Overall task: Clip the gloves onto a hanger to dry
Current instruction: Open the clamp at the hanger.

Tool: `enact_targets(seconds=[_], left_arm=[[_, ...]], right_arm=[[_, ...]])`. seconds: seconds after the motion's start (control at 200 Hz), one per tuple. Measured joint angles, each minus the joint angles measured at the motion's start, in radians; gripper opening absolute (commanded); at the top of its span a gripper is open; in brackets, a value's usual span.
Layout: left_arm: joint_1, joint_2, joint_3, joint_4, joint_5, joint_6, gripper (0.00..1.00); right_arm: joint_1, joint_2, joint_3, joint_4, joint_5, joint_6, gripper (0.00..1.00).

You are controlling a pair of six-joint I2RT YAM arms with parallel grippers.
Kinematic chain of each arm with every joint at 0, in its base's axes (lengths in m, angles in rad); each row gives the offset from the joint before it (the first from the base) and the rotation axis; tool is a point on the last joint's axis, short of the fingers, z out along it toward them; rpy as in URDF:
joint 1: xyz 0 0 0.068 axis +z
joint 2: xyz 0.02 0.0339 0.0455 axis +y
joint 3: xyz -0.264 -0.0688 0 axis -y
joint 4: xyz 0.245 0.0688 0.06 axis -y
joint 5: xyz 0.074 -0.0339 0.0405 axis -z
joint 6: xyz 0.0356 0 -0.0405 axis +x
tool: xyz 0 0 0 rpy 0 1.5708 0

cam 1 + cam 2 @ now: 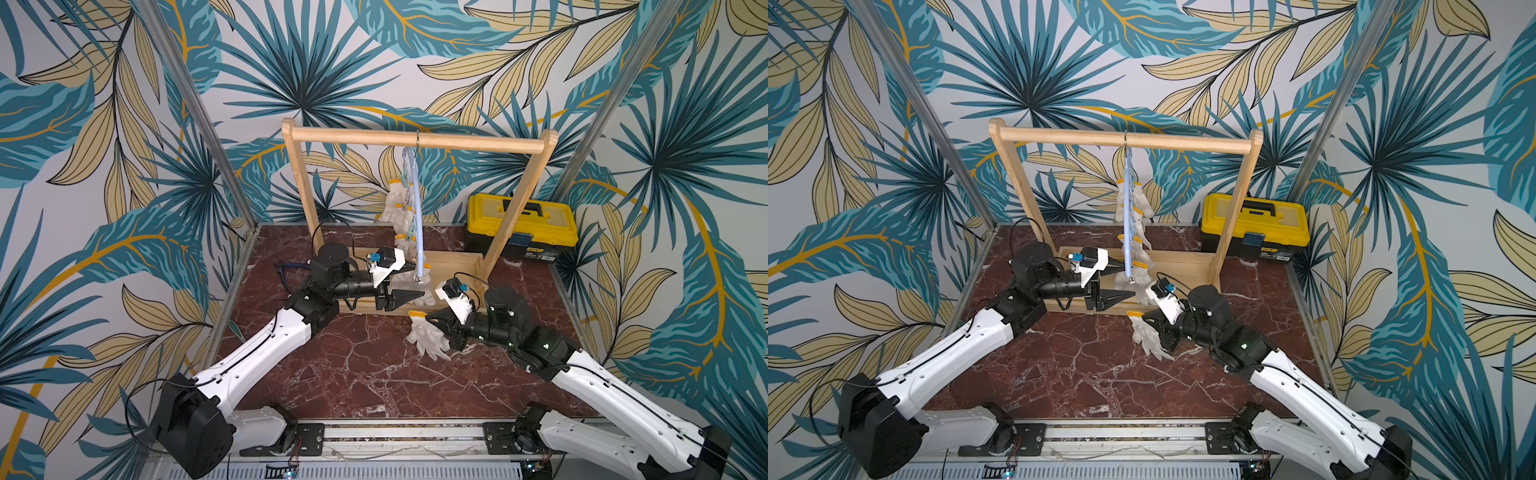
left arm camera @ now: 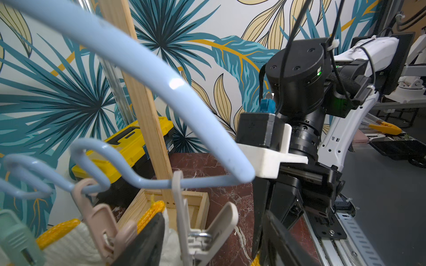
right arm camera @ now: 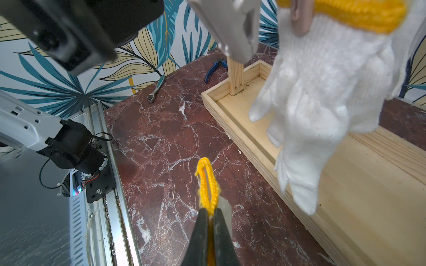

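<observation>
Right gripper is clamped on the yellow cuff of one glove over the red marble tabletop. Left gripper, jaws apart, sits beside the hanger (gloves clipped on) at 12 o'clock, before leaf-print walls.

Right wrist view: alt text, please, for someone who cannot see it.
The right hand is pinched shut on the yellow cuff of a glove, above a red marble table. Beyond it, a second white glove hangs clipped by its cuff over the wooden rack base.
</observation>
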Motion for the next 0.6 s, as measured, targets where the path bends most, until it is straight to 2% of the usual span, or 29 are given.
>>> enact_targets(seconds=[0.18,0.601], left_arm=[[-0.013,0.012,0.031,-0.017,-0.024,0.006,0.53],[-0.019,0.021,0.048,-0.018,-0.029,0.016,0.37]], right_arm=[[-0.006,0.000,0.000,0.005,0.000,0.000,0.00],[-0.021,-0.004,0.000,0.023,-0.003,0.000,0.00]])
